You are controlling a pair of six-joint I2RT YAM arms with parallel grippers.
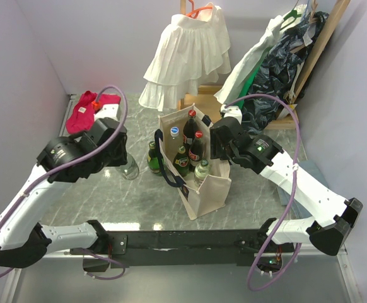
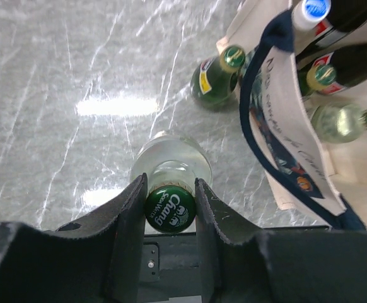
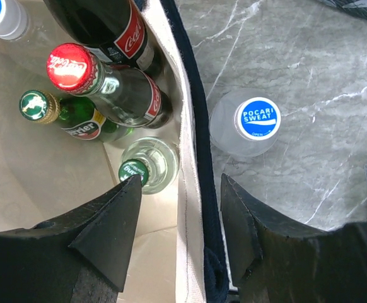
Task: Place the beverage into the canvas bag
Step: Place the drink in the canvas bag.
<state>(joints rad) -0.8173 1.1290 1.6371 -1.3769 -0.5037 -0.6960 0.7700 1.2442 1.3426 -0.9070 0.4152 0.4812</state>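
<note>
The cream canvas bag (image 1: 203, 189) with navy straps stands upright mid-table and holds several bottles. My left gripper (image 2: 170, 203) is shut on the green Chang cap of a clear soda-water bottle (image 2: 171, 163), left of the bag; the bottle is upright with its base clear of the marble top. In the top view that gripper (image 1: 128, 159) is over the bottle (image 1: 131, 169). My right gripper (image 3: 180, 208) is open and straddles the bag's right wall (image 3: 185, 126), with one finger inside and one outside. In the top view it is at the bag's right rim (image 1: 219, 150).
A green bottle (image 1: 153, 158) stands just left of the bag. A Pocari Sweat bottle (image 3: 250, 123) stands outside its right wall. Inside are Coca-Cola bottles (image 3: 82, 69), a Perrier (image 3: 41, 107) and a clear Chang bottle (image 3: 147, 165). A white garment (image 1: 186, 53) and dark clothes (image 1: 284, 69) hang behind; a red cloth (image 1: 82, 113) lies far left.
</note>
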